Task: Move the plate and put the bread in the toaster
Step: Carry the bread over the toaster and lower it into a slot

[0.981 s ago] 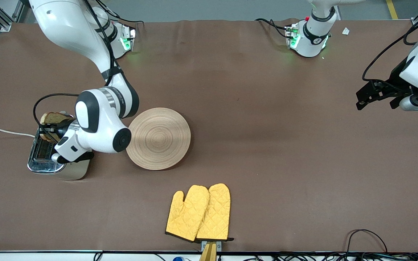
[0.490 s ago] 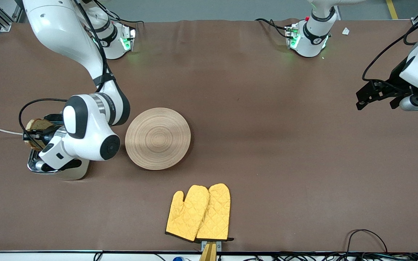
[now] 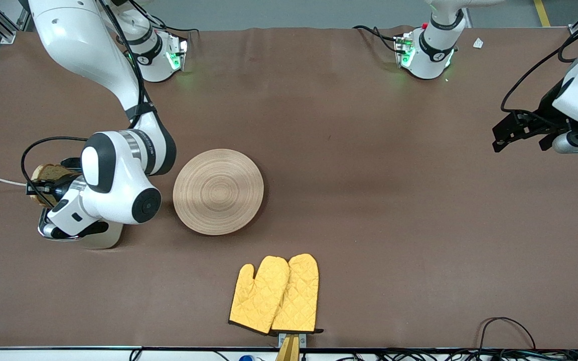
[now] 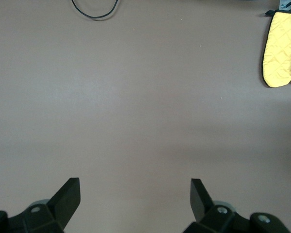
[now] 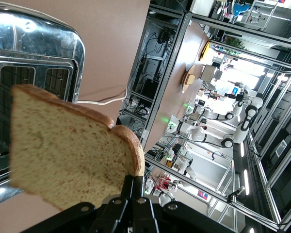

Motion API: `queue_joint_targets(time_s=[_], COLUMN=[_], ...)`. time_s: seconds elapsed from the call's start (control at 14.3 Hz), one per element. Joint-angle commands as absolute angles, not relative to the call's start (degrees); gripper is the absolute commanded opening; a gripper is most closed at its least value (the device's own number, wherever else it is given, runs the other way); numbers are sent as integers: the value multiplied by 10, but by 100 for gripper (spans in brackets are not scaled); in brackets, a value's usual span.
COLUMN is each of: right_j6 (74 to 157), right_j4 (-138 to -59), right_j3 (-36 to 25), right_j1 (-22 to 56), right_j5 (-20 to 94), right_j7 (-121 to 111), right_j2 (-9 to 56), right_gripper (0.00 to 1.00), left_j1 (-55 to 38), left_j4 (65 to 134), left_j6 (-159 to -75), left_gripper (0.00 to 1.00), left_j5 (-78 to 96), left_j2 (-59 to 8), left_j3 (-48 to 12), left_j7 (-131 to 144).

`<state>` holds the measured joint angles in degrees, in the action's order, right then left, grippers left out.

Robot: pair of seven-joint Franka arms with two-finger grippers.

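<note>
1. Chrome-topped toaster sits directly beneath the right gripper, both slots empty.
2. Right gripper, clamped on the bread, holds the slice upright above the slots, slightly tilted.
3. Plate lies beside the toaster.
4. Left gripper waits spread wide, empty.

a: what's the right hand got?

b: it's clamped on the bread, gripping the slice at its crust edge, the speckled face in plain sight.

a: and the toaster?

b: under the slice, chrome top shining, both slots dark, the bread up over them and not in either one. a white cord trails across the brown bench beside it.
</note>
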<state>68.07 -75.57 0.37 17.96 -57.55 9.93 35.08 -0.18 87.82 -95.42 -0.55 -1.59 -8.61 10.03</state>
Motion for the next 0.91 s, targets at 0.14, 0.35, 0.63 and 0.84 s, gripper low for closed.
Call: queue_joint_targets(time_s=[0.14,0.35,0.63,0.84], right_j6=[683,689,715,720], right_j4=[-760,-764,-776,-777], right_j3=[10,10,10,10], right_j1=[173,173,169,164], right_j5=[-580,-580,-580,-579], right_j7=[116,118,122,137], right_j2=[361,369,382,388], right_gripper=[0,0,0,0], left_j1=[-2,-2,-2,-2], left_j4=[871,871,871,871], left_j6=[-945,-945,-945,-945], left_gripper=[100,100,100,100], left_j5=[4,4,4,4], left_j2=[-16,-16,-16,-16], left_j3=[-83,-83,-83,-83], left_j7=[94,94,94,94])
